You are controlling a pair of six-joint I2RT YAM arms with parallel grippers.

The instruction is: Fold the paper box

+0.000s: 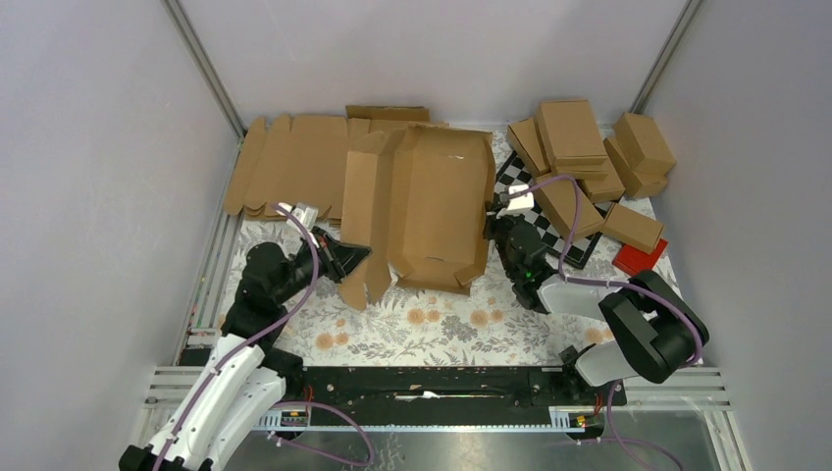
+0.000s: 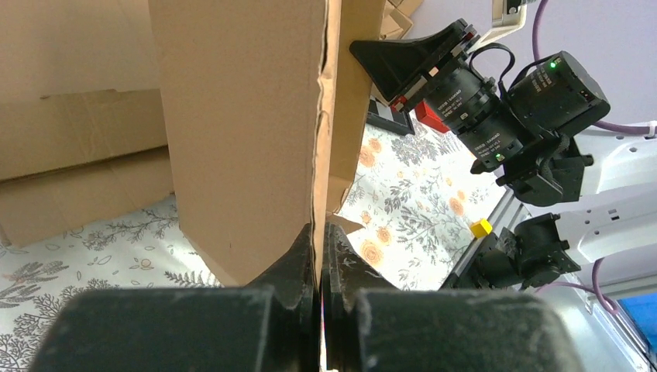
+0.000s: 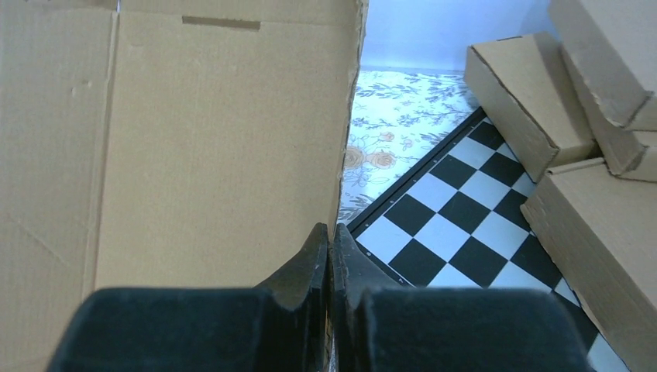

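The paper box is a brown cardboard blank, partly folded, in the middle of the table with side flaps raised. My left gripper is shut on its left flap, which stands upright between the fingers in the left wrist view. My right gripper is shut on the box's right edge; the wall fills the left of the right wrist view. Both pairs of jaws are pressed together on cardboard.
Flat cardboard blanks lie at the back left. A pile of finished closed boxes sits at the back right on a checkered board, with a red block beside it. A floral cloth covers the table.
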